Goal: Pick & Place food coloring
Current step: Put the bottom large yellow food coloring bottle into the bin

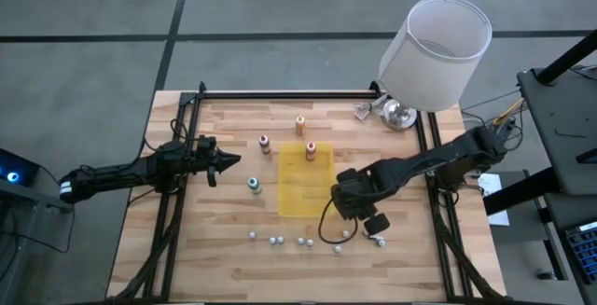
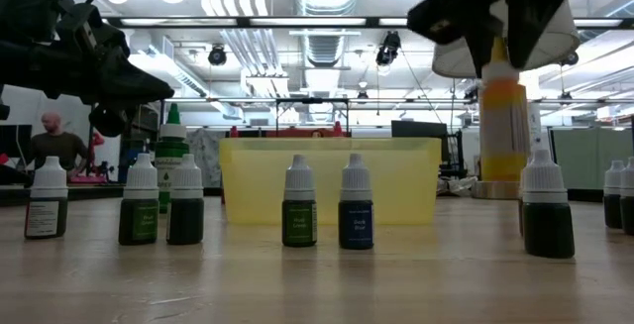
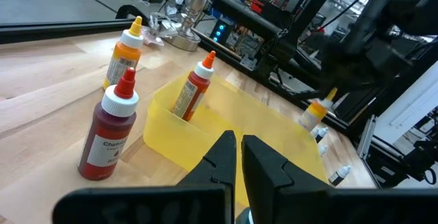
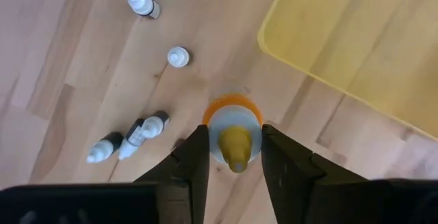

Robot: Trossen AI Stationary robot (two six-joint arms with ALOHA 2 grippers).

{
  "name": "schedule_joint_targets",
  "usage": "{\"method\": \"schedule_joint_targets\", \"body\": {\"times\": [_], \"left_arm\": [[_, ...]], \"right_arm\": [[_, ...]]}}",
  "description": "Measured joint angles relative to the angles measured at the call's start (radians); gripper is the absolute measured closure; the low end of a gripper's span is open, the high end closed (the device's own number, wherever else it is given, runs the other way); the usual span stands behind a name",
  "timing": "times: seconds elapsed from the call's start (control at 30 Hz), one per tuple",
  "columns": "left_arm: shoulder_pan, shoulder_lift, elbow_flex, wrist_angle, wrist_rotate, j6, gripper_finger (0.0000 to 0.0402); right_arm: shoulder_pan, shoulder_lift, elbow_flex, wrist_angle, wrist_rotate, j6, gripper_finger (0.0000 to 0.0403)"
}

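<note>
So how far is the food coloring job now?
Done: one red-orange bottle stands in the yellow tray. In hand: the right gripper grips the yellow bottle beside the tray. Left: orange bottle, dark red bottle and teal bottle stand outside. The left gripper waits.

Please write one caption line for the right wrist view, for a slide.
Right gripper closed around a yellow-tipped food coloring bottle above the wooden table, beside the yellow tray.
</note>
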Motion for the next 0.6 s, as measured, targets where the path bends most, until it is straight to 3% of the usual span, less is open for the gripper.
{"method": "schedule_joint_targets", "body": {"times": [0.6], "left_arm": [[0.0, 0.0, 0.0, 0.0, 0.0, 0.0, 0.0401]], "right_arm": [[-0.15, -0.012, 0.275, -0.207, 0.003, -0.033, 0.03]]}}
